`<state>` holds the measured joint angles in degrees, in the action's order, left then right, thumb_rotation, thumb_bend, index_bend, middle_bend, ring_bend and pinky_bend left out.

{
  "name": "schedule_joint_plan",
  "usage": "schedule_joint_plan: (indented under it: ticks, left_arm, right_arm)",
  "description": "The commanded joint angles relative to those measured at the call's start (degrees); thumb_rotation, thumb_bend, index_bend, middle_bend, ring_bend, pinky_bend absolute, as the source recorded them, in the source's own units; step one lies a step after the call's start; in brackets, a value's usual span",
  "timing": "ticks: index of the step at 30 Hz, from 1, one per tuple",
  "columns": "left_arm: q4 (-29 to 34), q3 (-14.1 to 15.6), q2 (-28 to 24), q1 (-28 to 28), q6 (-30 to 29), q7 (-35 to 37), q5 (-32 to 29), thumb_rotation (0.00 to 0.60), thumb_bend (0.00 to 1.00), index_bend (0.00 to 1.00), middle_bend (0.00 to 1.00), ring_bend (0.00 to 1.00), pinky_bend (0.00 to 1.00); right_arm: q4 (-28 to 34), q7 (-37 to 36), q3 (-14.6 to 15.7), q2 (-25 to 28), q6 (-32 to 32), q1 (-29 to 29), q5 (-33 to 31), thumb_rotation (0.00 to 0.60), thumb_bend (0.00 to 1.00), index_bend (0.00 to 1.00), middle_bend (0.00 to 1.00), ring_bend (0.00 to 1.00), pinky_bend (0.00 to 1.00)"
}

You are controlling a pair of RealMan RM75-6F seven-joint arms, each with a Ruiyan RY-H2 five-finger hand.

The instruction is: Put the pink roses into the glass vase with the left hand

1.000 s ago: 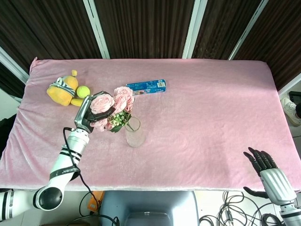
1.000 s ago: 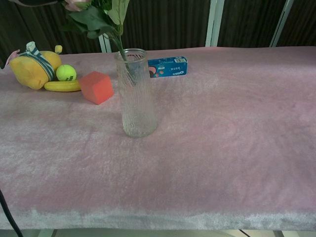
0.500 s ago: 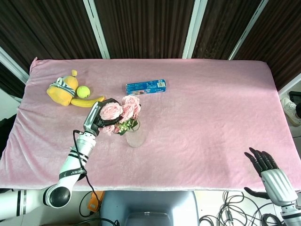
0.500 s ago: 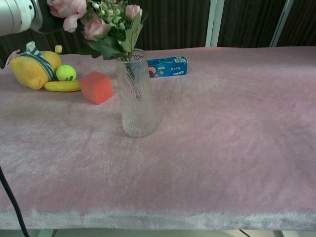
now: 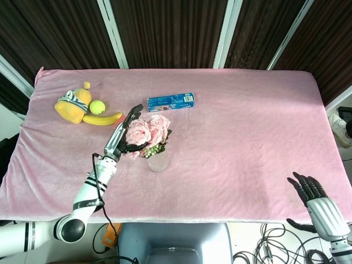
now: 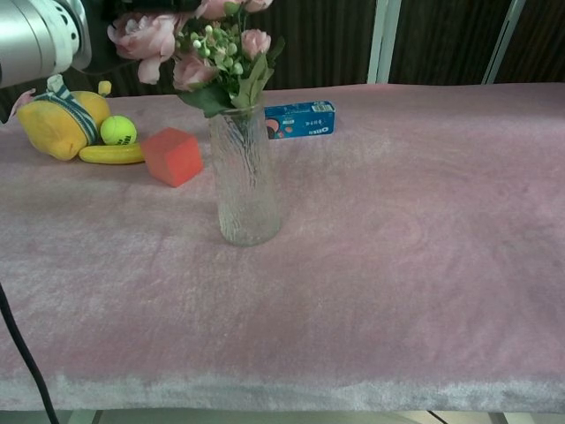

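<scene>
The pink roses (image 5: 149, 129) stand with their stems inside the glass vase (image 5: 158, 162), left of the table's middle. In the chest view the blooms and green leaves (image 6: 212, 53) sit just above the rim of the upright vase (image 6: 245, 177). My left hand (image 5: 124, 135) is right beside the blooms on their left, its fingers (image 5: 133, 114) stretched out straight and apart, gripping nothing. Only its silver wrist (image 6: 40, 40) shows clearly in the chest view. My right hand (image 5: 312, 192) hangs off the table's near right corner, fingers spread and empty.
A yellow plush toy (image 5: 72, 104), a tennis ball (image 5: 97, 106) and a banana (image 5: 104, 119) lie at the far left. A red-orange cube (image 6: 172, 155) sits just left of the vase. A blue box (image 5: 170, 100) lies behind the vase.
The roses have sunk lower into the vase. My left hand came down with them and its fingers have straightened away from the bunch. The right hand has stayed put.
</scene>
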<state>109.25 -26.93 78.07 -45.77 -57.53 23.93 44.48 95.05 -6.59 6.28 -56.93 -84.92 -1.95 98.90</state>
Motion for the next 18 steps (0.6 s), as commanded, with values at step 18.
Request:
schedule_joint_plan:
  ticks: [18]
  left_arm:
    - [4.66, -1.89, -5.97, 4.52, 4.95, 4.7, 3.6, 0.577, 0.22, 0.0, 0.0, 0.0, 0.0]
  right_arm:
    - [-0.77, -0.76, 0.25, -0.13, -1.76, 0.46, 1.59, 0.6, 0.21, 0.0, 0.0, 0.0, 0.0]
